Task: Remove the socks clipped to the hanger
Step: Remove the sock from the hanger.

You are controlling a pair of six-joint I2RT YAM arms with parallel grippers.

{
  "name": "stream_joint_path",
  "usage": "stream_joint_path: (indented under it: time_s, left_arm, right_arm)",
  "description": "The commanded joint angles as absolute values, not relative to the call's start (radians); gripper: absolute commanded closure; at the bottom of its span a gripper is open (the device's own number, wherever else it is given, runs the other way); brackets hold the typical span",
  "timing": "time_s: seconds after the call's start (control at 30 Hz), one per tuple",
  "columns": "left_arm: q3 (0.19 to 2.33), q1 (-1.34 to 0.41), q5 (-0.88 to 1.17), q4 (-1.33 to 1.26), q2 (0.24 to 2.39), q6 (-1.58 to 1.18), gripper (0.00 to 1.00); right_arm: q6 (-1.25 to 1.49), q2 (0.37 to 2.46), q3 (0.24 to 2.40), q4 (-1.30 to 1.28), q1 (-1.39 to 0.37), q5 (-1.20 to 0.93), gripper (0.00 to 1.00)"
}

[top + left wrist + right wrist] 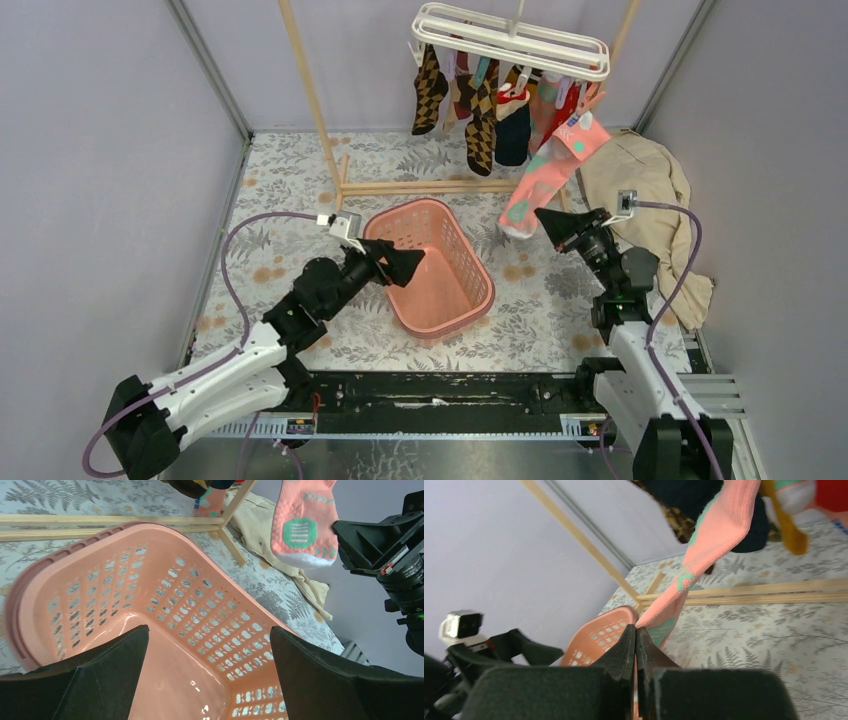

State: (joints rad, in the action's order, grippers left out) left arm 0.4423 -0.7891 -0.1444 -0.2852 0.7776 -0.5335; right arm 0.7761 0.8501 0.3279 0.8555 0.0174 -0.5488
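Basket [452, 290] beneath left gripper [405, 262], right gripper [545, 218] pinching pink sock [545, 175], beige cloth [655, 190] beside

We see bare tabletop [545, 300] between the basket [480, 285] and our right hand [541, 214]. The pink sock [548, 170] slants across that gap above. Ahead, the wooden rack [420, 187] bars low passage with its base rail, socks [480, 110] crowd overhead, and beige cloth [650, 180] fills the right.

My left jaws hang over the basket [445, 285]; hanger [520, 45] and socks [482, 120] behind it, cloth [650, 175] to its right.
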Motion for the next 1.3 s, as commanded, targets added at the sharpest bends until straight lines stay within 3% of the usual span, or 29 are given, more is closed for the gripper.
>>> stream_joint_path:
  time_s: [0.0,0.37,1.27]
  left_arm:
    - [0.475,-0.819,-0.102,-0.432,0.818,-0.540,0.01]
    - [0.500,-0.837,0.040,-0.683,0.985,-0.550,0.01]
    - [0.526,-0.837,0.128,-0.938,1.191,-0.583,0.01]
  right_arm:
    - [0.789,0.758,0.319,0.742,-0.041,-0.600,1.00]
    - [0.832,0.792,0.361,0.788,-0.204,-0.613,1.00]
    - [0.861,0.995,0.540,0.914,-0.458,-0.573,1.00]
